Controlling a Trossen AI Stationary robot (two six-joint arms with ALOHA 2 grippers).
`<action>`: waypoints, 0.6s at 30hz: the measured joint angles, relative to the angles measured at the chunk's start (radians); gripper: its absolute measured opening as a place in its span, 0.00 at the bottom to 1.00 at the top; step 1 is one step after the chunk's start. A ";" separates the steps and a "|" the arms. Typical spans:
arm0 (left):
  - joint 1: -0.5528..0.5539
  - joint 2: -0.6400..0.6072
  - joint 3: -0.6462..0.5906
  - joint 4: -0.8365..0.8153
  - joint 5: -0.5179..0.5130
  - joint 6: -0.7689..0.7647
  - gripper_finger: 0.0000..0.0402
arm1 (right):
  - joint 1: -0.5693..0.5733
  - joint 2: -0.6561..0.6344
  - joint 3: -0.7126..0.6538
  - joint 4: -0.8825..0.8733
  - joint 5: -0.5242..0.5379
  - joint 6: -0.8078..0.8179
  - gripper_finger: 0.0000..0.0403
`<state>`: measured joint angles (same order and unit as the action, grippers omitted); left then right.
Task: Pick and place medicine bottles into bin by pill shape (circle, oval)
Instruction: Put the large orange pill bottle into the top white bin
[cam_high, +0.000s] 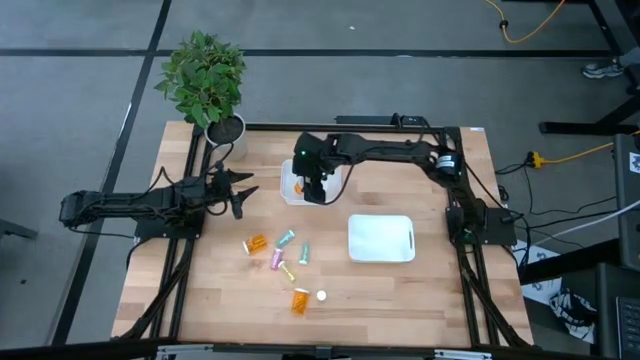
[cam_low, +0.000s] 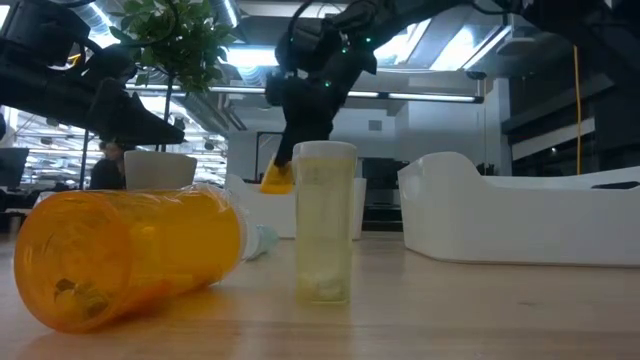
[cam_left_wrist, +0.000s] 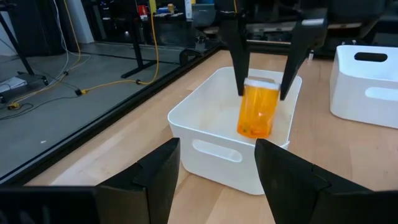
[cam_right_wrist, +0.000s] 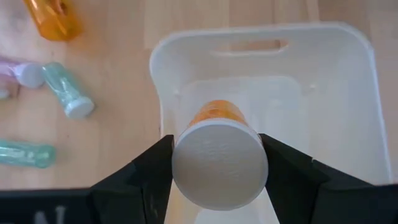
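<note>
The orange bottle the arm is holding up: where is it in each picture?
High view: mostly hidden under the right gripper, over the white bin.
Low view: orange bottle, small, behind the clear vial.
Left wrist: centre, between the fingers.
Right wrist: bottom centre, cap first.
Shared landmark: the white bin.

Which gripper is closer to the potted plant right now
Left. The left gripper sits just below the potted plant in the high view; the right gripper holds an orange bottle over a bin, farther away.
</note>
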<state>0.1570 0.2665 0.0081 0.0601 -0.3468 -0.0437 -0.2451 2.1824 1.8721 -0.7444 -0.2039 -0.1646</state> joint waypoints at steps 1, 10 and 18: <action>0.000 0.000 0.000 0.000 0.000 0.000 0.50 | -0.001 0.002 0.000 -0.010 0.000 0.001 0.53; 0.000 0.000 0.000 0.000 0.000 0.000 0.50 | -0.002 0.001 0.000 -0.076 0.000 0.002 0.53; 0.000 0.000 0.000 0.000 0.000 0.000 0.50 | -0.002 0.001 0.000 -0.127 0.027 0.002 0.53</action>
<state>0.1570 0.2665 0.0080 0.0601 -0.3468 -0.0441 -0.2466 2.1830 1.8717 -0.8712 -0.1773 -0.1624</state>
